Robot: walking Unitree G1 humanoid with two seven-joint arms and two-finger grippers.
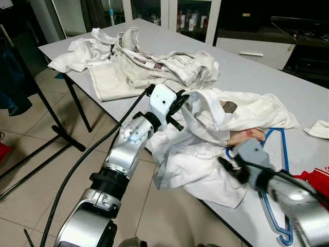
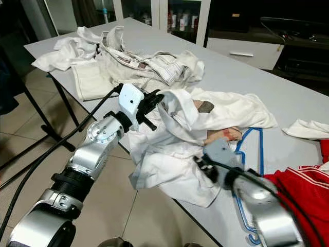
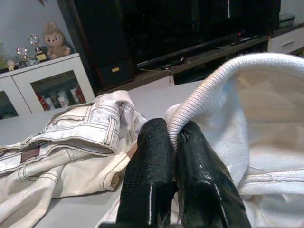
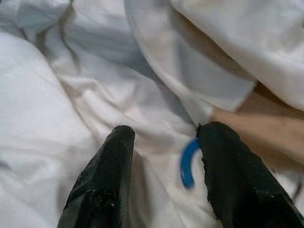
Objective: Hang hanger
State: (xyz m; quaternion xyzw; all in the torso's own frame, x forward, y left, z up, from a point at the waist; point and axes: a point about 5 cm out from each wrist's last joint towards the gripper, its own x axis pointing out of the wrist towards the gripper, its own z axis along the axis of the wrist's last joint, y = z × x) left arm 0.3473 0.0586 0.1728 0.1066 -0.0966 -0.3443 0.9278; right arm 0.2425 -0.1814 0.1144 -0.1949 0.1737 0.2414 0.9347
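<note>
**Hanger uncovered, collar pinched, hook next**

The hanger (image 1: 275, 185), blue and thin, lies flat on the worktop (image 1: 267, 77) near its front edge, on my right side, its hook resting on top of the white shirt (image 1: 205, 149) and its lower bar running out toward me. My right hand (image 4: 164, 156) is nearest it: the fingers stand apart, holding nothing, poised over the cloth with the blue hook (image 4: 188, 164) curving up between them. I judge this the step of taking hold of the hanger while the shirt is held ready, and nothing is hung yet.

A little farther on, my left hand (image 3: 173, 142) is closed tight on the ribbed collar (image 3: 209, 85) of the shirt, lifting that edge clear of the worktop.

Next I think the right fingers must close squarely on the hook without catching a fold of cloth; the wire is slim and could slip.

Beyond lie the cream trousers (image 1: 154, 64), crumpled, and to my right a red garment (image 2: 303, 190).
</note>
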